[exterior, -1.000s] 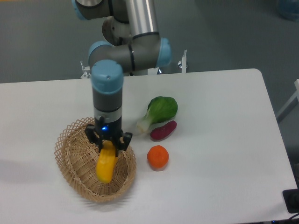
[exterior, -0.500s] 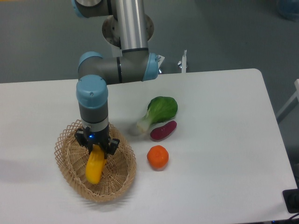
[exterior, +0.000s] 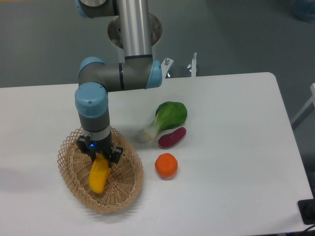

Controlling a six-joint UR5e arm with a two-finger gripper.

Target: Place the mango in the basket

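Observation:
The mango [exterior: 98,176], yellow with an orange upper end, hangs inside the wicker basket [exterior: 129,187] at the left front of the table. My gripper [exterior: 100,156] points straight down over the basket's middle and is shut on the mango's upper end. The fruit's lower tip is low in the bowl; I cannot tell if it touches the weave. The gripper body hides the back of the basket floor.
A green leafy vegetable [exterior: 168,117] lies right of the basket, a dark purple vegetable [exterior: 172,137] just below it, and a round orange fruit [exterior: 166,165] near the basket's right rim. The arm's elbow [exterior: 118,76] reaches over the table's back.
The gripper has carried the mango leftward, from over the basket's right side to over its middle, and slightly lower. The other items have not moved.

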